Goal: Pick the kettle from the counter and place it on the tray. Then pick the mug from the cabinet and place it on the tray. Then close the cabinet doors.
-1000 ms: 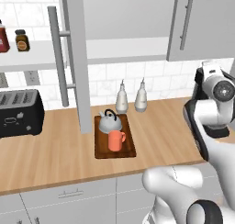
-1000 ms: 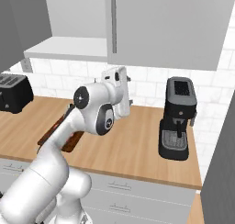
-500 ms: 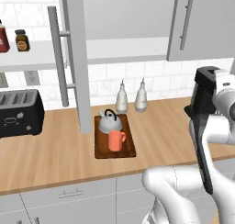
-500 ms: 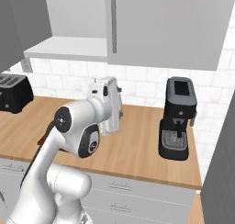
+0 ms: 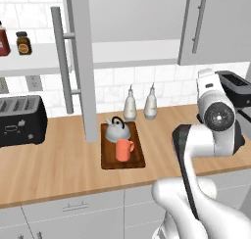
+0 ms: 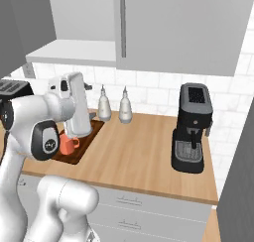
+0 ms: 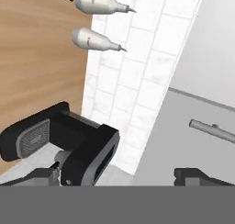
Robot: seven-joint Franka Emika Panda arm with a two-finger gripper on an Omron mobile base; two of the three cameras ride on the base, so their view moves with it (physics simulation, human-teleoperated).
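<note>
Sitting on the tray (image 5: 122, 158), the kettle (image 5: 117, 130) is just behind the mug (image 5: 124, 149). Right of the tray the claw (image 7: 119, 177) is spreading open, facing the coffee machine (image 7: 64, 147) on the surface (image 5: 59, 169).

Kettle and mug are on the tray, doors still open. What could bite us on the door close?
1. The open left door hangs right beside the kettle and mug on the tray; a wide arm sweep toward it might clip them.
2. The gripper faces the coffee machine; the arm may brush it or the two bottles.
</note>
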